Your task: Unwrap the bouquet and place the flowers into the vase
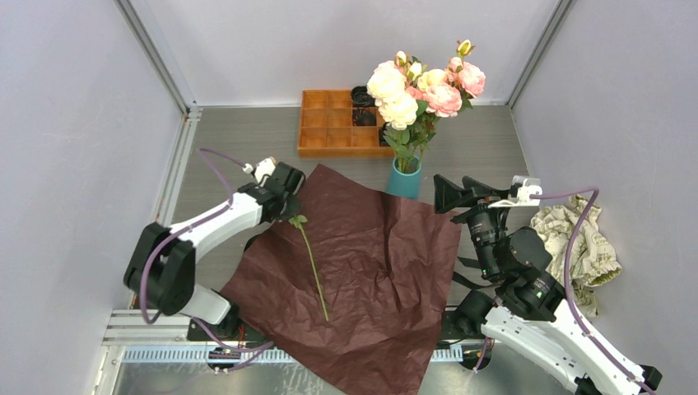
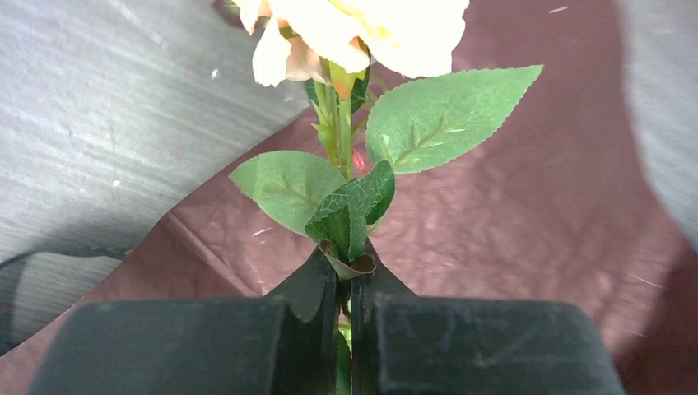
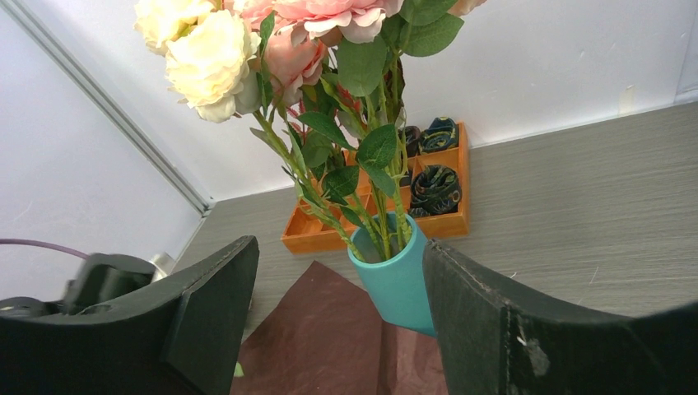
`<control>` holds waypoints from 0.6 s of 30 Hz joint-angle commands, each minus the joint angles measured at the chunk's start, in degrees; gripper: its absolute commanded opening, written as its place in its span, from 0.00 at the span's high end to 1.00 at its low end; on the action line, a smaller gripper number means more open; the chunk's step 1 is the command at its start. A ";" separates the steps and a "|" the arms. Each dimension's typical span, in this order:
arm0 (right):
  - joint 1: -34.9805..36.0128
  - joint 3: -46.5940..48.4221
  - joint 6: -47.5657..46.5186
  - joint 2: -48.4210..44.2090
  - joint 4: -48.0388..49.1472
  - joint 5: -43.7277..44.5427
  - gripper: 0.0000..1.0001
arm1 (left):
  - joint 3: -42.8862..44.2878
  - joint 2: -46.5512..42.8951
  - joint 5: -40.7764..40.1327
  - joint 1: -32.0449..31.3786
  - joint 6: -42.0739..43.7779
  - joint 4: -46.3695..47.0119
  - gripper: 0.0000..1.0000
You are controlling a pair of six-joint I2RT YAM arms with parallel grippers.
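On the grey wood-grain table [image 1: 494, 140], a sheet of crinkled dark red paper [image 1: 370, 271] lies spread open and flat between the two arms. One artificial rose [image 1: 314, 267] with a long thin green stem lies across the left part of this paper, and its stem end points toward the near edge. The left hand [image 1: 286, 204] is at the far left corner of the paper, over the upper end of the rose, so the bloom is hidden in the top view. In the left wrist view its two black fingers [image 2: 304, 296] are pressed together on the green stem. They pinch it just under three green leaves [image 2: 444, 115], and one small leaf is curled against the fingertips. Above the leaves is the cream and peach bloom [image 2: 354, 29], partly cut by the picture edge.

The small matte teal-blue cylinder vase [image 1: 403, 179] stands upright at the far edge of the paper. It holds a bunch of pink, peach and cream roses [image 1: 424, 86] on leafy green stems. The right hand [image 1: 442, 195] hovers just to the right of the vase, its fingers spread wide with nothing between them.

Behind the vase sits an orange compartment tray [image 1: 329, 123] with dark rolled things [image 1: 362, 107] in its right compartments. A crumpled beige patterned cloth [image 1: 576, 239] lies on the right side of the table, beside the right arm.
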 commanded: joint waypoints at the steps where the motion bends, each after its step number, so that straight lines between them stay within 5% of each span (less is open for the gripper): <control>1: -0.06 1.87 0.93 -1.39 0.10 -0.31 0.22 | 2.78 -8.86 -0.54 0.03 6.38 7.40 1.00; 11: -0.06 3.22 1.15 -5.61 -4.21 1.22 0.22 | 9.15 -22.21 4.17 -2.20 17.43 22.78 1.00; 18: -0.05 4.15 0.94 -10.02 -7.55 3.09 0.22 | 16.46 -21.74 7.98 -8.17 27.93 38.58 1.00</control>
